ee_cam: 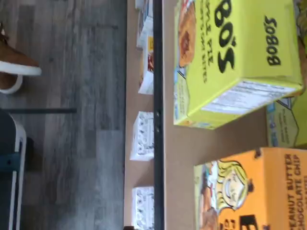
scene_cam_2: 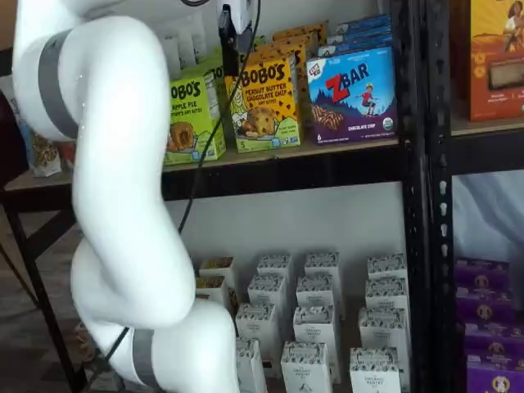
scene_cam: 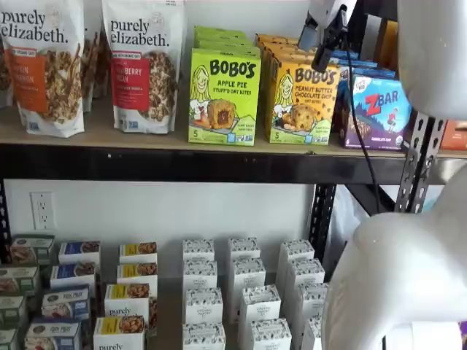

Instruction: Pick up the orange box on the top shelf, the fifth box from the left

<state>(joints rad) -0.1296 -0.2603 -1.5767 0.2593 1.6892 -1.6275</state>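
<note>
The orange box (scene_cam: 303, 102) stands upright on the top shelf (scene_cam: 168, 142), facing out. It reads BOBO'S Peanut Butter Chocolate Chip and shows a cartoon girl and an oat bite. More orange boxes stand in a row behind it. Its long side goes up and down, and its front is wider than its thin side.

At 9 o'clock from it, just beside it, stands the lime-green Apple Pie box (scene_cam: 224, 98). At 3 o'clock, just beside it, stands the blue Zbar box (scene_cam: 379, 109).

The gripper (scene_cam: 328, 36) hangs near the orange box, up at about 1 o'clock from the box front in this shelf view. So the box lies down at about 7 o'clock from the jaws. In a shelf view the gripper (scene_cam_2: 232, 37) shows at about 11 o'clock from the orange box (scene_cam_2: 264, 102). The fingers look side-on, so no gap shows there, but the jaws stand as wide apart as they go. They hold nothing and do not touch the box.

The wrist view shows the orange box (ee_cam: 254, 191) and the Apple Pie box (ee_cam: 230, 57) with bare shelf board between them.

I think the next move is to bring the jaws down and in, so one finger goes on each thin side of the box.
</note>
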